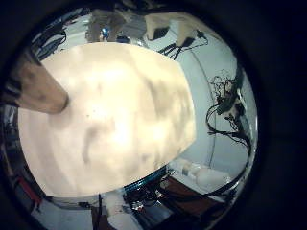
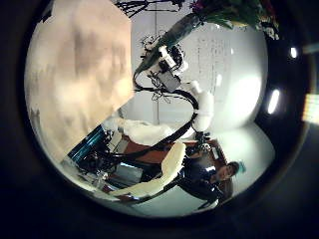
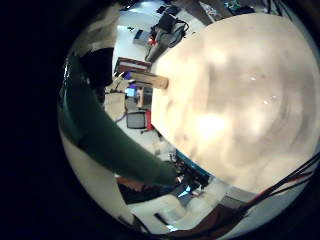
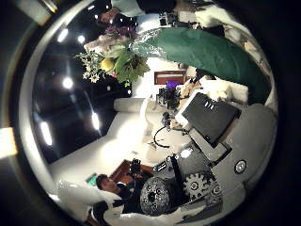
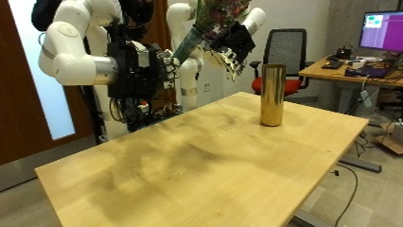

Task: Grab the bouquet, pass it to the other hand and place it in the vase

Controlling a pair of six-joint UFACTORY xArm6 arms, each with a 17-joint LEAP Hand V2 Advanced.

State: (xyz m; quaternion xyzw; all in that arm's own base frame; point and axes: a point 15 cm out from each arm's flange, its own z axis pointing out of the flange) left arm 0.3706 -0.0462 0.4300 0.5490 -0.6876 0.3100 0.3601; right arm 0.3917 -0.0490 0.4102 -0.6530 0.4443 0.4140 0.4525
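The bouquet point(image 5: 205, 26), flowers above a long green wrap, is held slanted high over the far side of the table. My right hand point(image 5: 148, 59) is shut on the lower end of the wrap. The wrap point(image 3: 100, 130) fills the side of its palm view, and the flowers point(image 4: 118, 56) show beyond it. My left hand point(image 5: 236, 45) hangs beside the flower heads with relaxed fingers, holding nothing. The tall gold vase point(image 5: 271, 95) stands upright on the wooden table point(image 5: 189, 161), below the left hand. The left palm views show the vase point(image 1: 38, 88) and the flowers point(image 2: 234, 12).
An office chair point(image 5: 292, 47) stands behind the vase. A desk with a monitor point(image 5: 380, 28) lies beyond the table's far corner. A door point(image 5: 38, 113) is behind the right arm.
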